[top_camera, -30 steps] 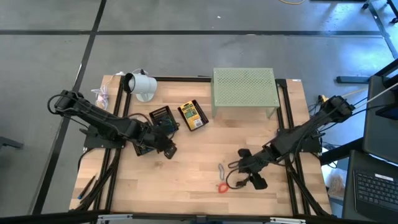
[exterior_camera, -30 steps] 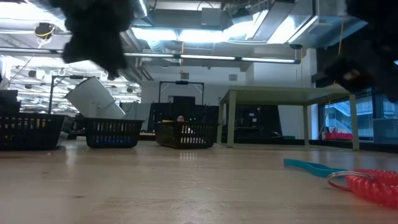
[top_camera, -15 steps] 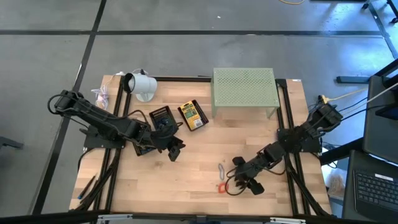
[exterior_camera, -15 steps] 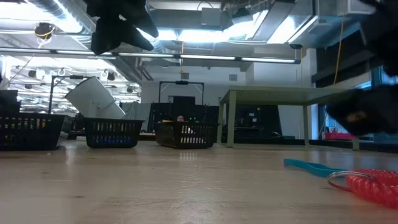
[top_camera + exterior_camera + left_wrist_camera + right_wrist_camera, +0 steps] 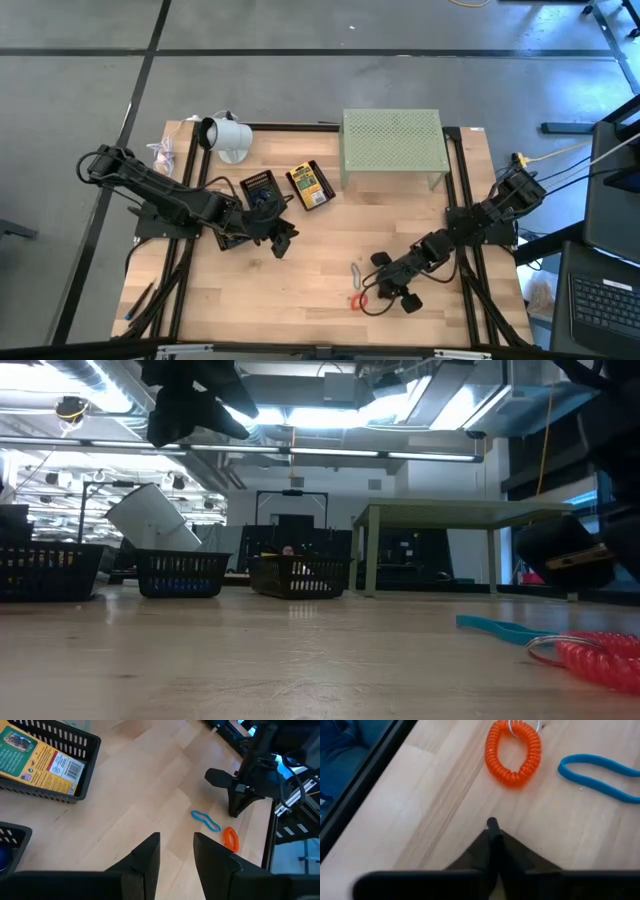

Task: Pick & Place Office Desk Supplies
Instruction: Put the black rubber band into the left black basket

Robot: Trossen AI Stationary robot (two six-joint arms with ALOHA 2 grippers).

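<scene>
right fingers (image 5: 492,836) closing on a thin dark pen-like object, orange coil band (image 5: 513,754) and blue band (image 5: 600,776) just ahead.

Pale green perforated stand (image 5: 392,143) at table's (image 5: 320,270) far edge; white cup-like object (image 5: 226,135) tipped near far-left corner; black mesh baskets (image 5: 183,573) beside.

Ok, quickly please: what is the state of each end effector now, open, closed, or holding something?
Left end effector: open, holding nothing, above the bare wooden table.
Right end effector: closed on a thin dark pen-like object, beside the orange coiled plastic ring.
</scene>
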